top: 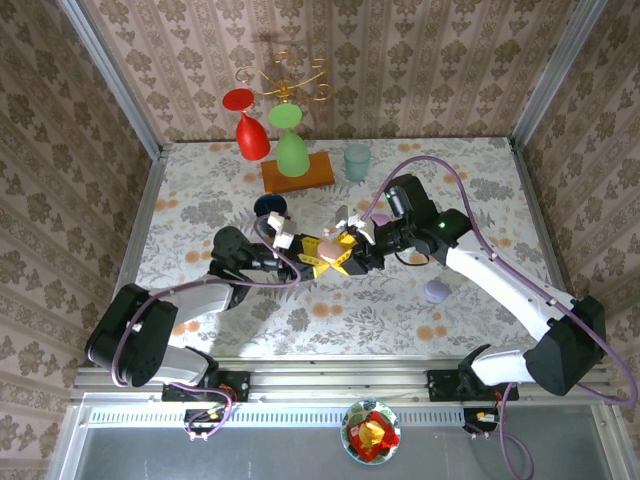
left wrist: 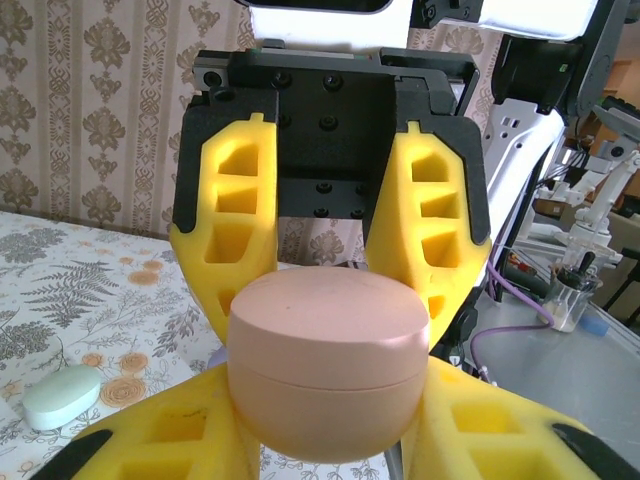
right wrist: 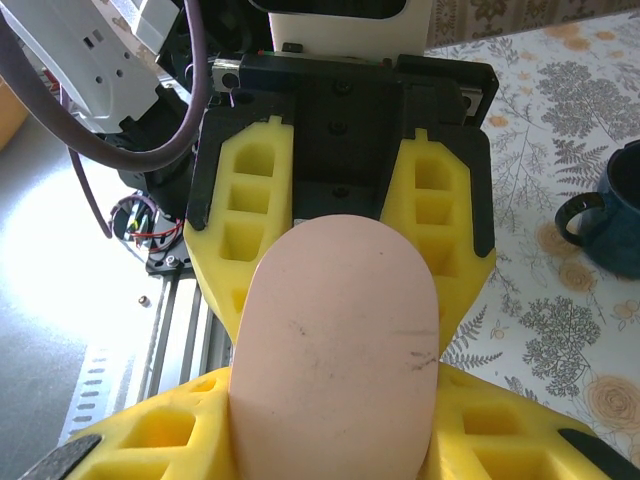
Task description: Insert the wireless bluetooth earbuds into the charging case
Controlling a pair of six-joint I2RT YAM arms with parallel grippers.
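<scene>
**Gripping one pink charging case point(left wrist: 325, 360) from both sides**

The left gripper point(top: 308, 258) and right gripper point(top: 352, 252) both clamp the closed case above the table point(top: 200, 190). I cannot tell where the earbuds are. Uneven pulling could squirt the smooth shell from the yellow foam fingers point(left wrist: 237, 215).

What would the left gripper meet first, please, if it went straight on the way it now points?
Past the pink case it grips, the left gripper would likely meet the right gripper, facing it and clamped on the same case.
</scene>
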